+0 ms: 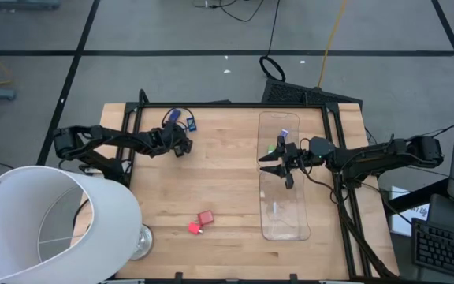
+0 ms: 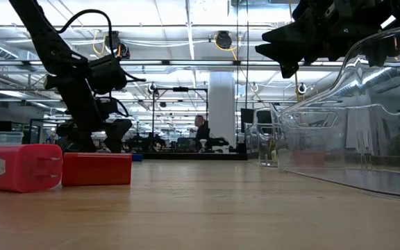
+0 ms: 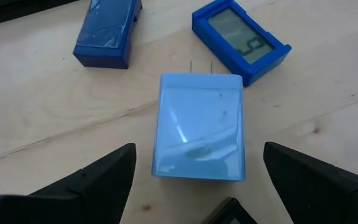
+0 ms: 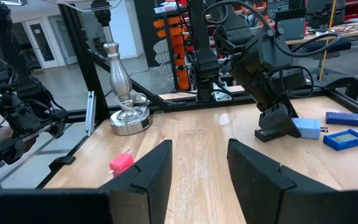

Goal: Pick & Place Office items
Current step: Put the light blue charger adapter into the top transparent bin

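Left pincer (image 3: 194, 186) fingers apart, low over the light blue plug block (image 3: 199, 127) at far left of the tabletop (image 1: 227, 181); block sits centred between fingers, long axis pointing away. Right pincer (image 1: 278, 163) apart, idle over clear tray (image 1: 284, 225).

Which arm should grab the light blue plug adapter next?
The left. Its gripper hangs open right over the light blue plug adapter, one finger on either side. The right gripper is far across the table, above the clear tray.
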Motion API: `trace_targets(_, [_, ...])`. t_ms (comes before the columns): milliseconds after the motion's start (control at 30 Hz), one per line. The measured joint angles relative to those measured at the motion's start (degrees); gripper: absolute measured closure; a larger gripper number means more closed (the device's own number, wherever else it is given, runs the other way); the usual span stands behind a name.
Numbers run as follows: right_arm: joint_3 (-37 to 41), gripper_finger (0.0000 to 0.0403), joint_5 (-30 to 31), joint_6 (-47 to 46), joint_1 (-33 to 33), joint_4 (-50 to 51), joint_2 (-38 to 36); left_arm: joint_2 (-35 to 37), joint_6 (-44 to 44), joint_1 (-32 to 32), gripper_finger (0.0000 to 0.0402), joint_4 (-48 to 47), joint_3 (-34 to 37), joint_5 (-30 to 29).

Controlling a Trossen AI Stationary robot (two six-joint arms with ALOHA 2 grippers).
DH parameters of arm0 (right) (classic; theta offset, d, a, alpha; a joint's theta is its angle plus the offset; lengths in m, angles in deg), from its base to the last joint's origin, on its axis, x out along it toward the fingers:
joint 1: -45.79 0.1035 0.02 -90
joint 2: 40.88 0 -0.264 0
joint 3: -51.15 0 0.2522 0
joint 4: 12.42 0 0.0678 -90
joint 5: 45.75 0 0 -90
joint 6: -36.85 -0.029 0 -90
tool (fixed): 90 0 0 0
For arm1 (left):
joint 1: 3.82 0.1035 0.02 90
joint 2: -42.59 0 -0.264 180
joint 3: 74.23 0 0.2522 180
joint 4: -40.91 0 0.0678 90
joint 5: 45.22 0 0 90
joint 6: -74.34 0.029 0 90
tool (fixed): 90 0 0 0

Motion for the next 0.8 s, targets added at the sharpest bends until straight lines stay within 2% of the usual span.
trace_targets(133, [0.02,0.0259,0.00,0.00,-0.02,0.00,0.00,-0.02,0.03,0.00,0.0073,0.02,-0.01,0.13])
trace_targets(433, [0.00,0.0259,0.00,0.00,-0.02,0.00,0.00,-0.02,-0.87,0.00,0.0191,1.14,0.00,0.07])
trace_targets(633, [0.00,0.0259,0.00,0.00,0.00,-0.01,0.00,0.04,0.27,0.00,0.0192,-0.12,-0.04,1.47])
trace_targets(800, [0.00,0.0259,0.00,-0.02,0.00,0.00,0.00,-0.58,2.55,0.00,0.0168,-0.17,-0.04,1.66])
